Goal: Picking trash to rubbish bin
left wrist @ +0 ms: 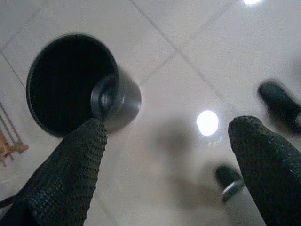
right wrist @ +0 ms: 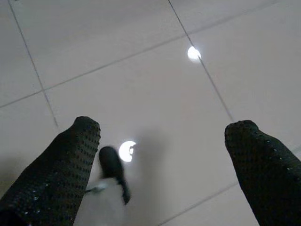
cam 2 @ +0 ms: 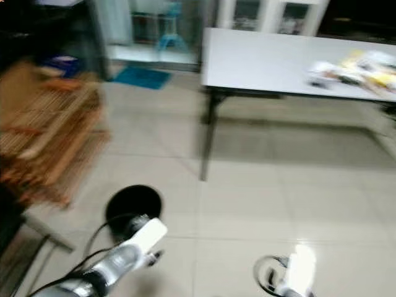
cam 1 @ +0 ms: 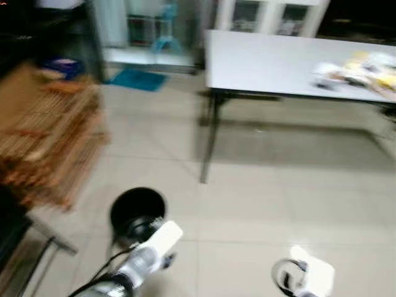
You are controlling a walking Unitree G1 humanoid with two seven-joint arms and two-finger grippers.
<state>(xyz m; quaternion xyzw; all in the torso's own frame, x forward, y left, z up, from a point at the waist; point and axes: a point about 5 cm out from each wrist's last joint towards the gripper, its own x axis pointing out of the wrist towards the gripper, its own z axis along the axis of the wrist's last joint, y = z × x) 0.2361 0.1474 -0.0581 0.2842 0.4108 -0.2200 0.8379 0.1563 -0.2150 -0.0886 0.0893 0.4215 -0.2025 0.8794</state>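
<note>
A black round rubbish bin [cam 1: 137, 210] stands on the tiled floor at the lower left, its inside dark [left wrist: 70, 80]. My left gripper [left wrist: 169, 165] hangs open beside and above the bin with nothing between its fingers. My right gripper [right wrist: 160, 169] is open over bare floor tiles, holding nothing. Blurred yellow and white trash [cam 1: 362, 71] lies on the right end of the white table [cam 1: 266, 62].
A wooden slatted rack [cam 1: 49, 142] stands at the left. The table's black leg [cam 1: 209, 139] is ahead. White cabinets [cam 1: 266, 15] and a blue mat [cam 1: 139, 79] are at the back. Open tiled floor [cam 1: 291, 185] lies in front of the table.
</note>
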